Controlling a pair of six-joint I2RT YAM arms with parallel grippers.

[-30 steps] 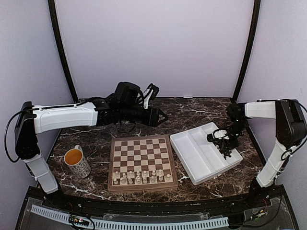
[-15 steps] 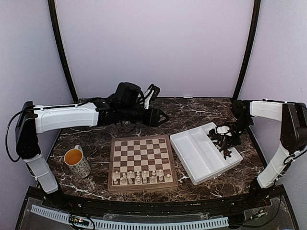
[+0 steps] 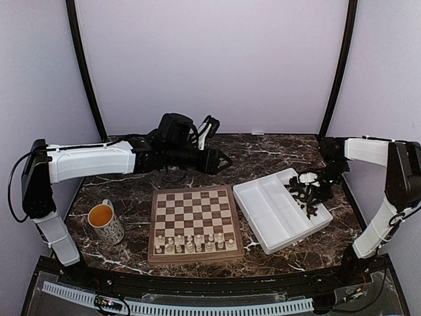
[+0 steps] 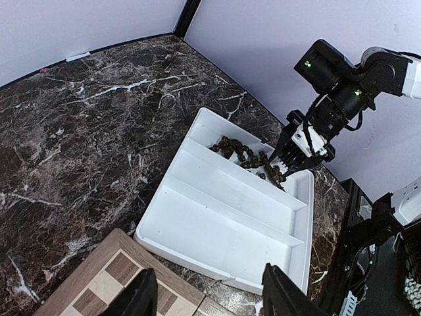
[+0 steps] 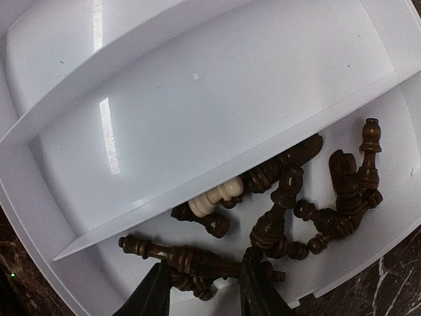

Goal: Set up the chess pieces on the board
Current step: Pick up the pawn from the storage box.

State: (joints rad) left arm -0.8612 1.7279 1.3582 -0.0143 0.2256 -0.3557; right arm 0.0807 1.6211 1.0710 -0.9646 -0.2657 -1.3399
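Right tool (image 5: 202, 289), jaws parted, hovers low over the heap of dark chess pieces (image 5: 270, 227) in the outermost compartment of the white tray (image 5: 197, 99); a long dark piece lies across the gap beneath the fingers, and nothing appears pinched. Left tool (image 4: 210, 296), also spread and empty, hangs above the surface (image 3: 263, 155) just beyond the far edge of the board (image 3: 191, 207), well apart from the tray. The board sits at the near middle of the surface, between a mug (image 3: 105, 222) on its left and the tray on its right. Progress: the pale chess pieces (image 3: 193, 243) stand upright in the two ranks nearest the arms, which look full or nearly so at this scale; one pale piece (image 5: 214, 196) lies on its side among the dark ones against the tray's divider. The far ranks and the middle of the board are bare. Judged from this, roughly half the task is done: the whole dark set, and apparently that one stray pale piece, are yet to be lifted, carried over and stood on their squares.
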